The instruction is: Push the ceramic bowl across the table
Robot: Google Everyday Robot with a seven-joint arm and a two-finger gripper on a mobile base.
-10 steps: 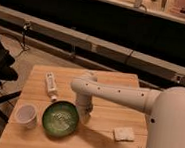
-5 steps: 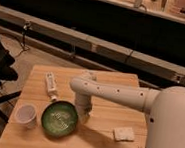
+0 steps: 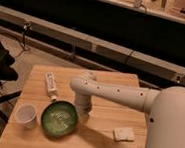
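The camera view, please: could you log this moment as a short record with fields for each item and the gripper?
ceramic bowl: dark green, upright, front-left area of the table
gripper: low at the bowl's right rim; contact unclear
cup: whitish, upright, just left of the bowl
white bottle: lying flat behind the bowl
pale pad: flat, front right, apart from the bowl

Nothing here can be read, no label, brand or number. The gripper sits mid-frame, beside the ceramic bowl
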